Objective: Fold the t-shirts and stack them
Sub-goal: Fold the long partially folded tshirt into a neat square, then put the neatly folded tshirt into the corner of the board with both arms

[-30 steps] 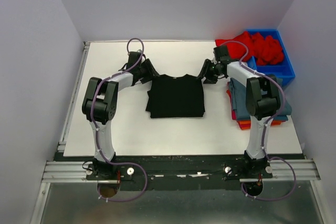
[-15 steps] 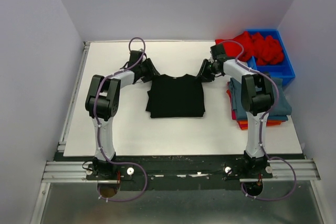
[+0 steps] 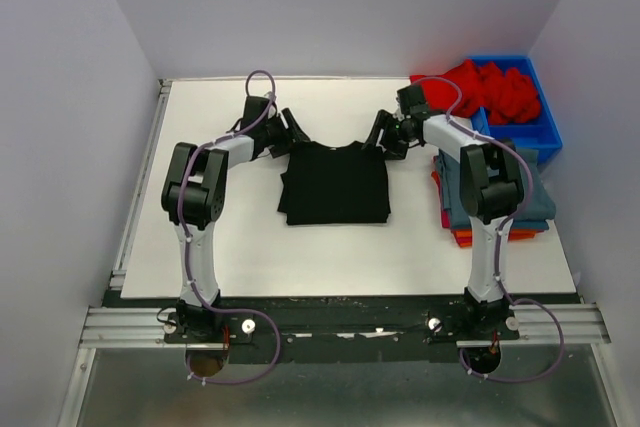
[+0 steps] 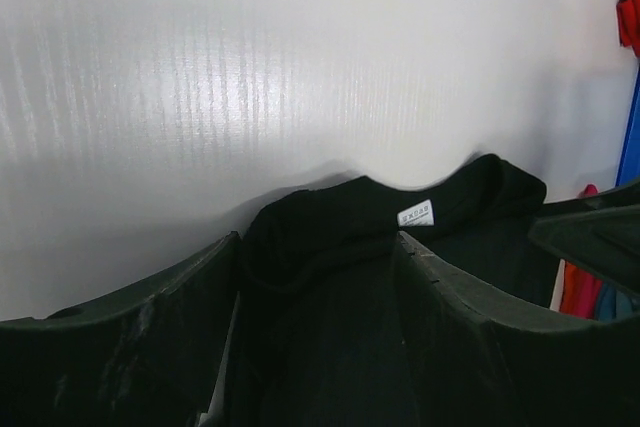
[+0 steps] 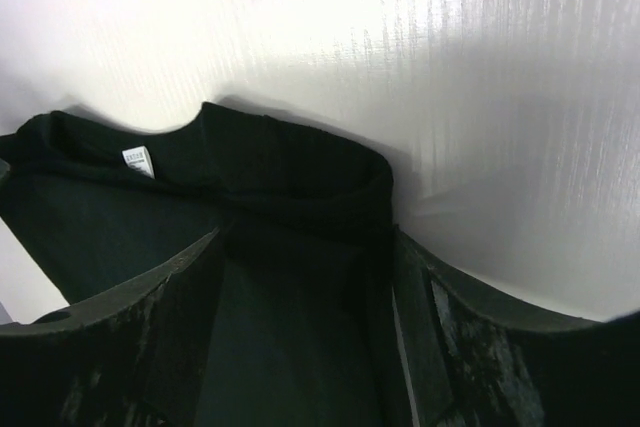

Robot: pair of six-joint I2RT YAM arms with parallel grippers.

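In the middle of the table the black t-shirt lies partly folded. A folded stack sits right, and I judge the red t-shirts in the blue bin remain. My left gripper and right gripper stand wide at its far corners, straddling slack cloth.

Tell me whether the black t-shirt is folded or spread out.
Folded: the black t-shirt lies as a compact rectangle, sleeves tucked in, collar at its far edge.
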